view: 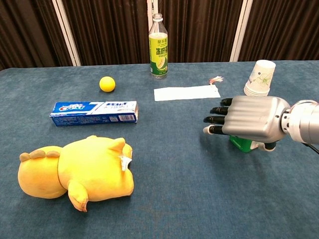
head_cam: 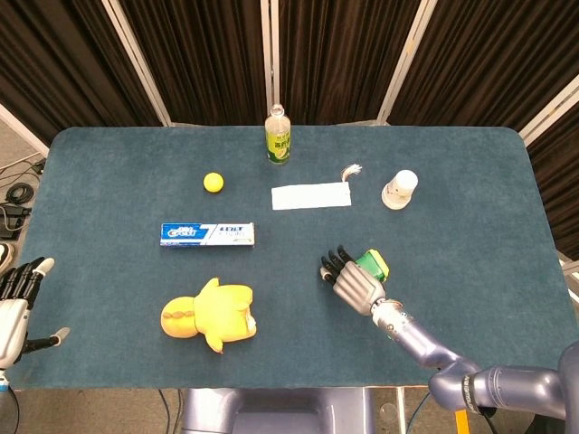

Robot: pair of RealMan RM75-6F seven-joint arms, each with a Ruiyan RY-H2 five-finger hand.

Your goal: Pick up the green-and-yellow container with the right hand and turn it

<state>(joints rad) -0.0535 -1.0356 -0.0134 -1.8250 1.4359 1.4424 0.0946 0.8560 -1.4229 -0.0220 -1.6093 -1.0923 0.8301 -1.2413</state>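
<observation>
The green-and-yellow container (head_cam: pixel 372 264) lies right of the table's middle, just beyond my right hand (head_cam: pixel 349 284). In the chest view the right hand (view: pixel 249 118) shows its back and covers most of the container (view: pixel 241 144); only a green bottom edge shows. The palm is against the container, the fingers (view: pixel 219 119) reach out to the left, and the thumb tip shows under it. The hand is open and not yet holding it; it lies on the cloth. My left hand (head_cam: pixel 16 303) rests off the table's left edge, open with fingers apart.
A stack of paper cups (head_cam: pixel 399 189) stands behind the container. A white paper strip (head_cam: pixel 311 195), a drink bottle (head_cam: pixel 278 136), a yellow ball (head_cam: pixel 213 182), a toothpaste box (head_cam: pixel 207 234) and a yellow plush toy (head_cam: pixel 210 316) lie further left on the blue table (head_cam: pixel 470 217).
</observation>
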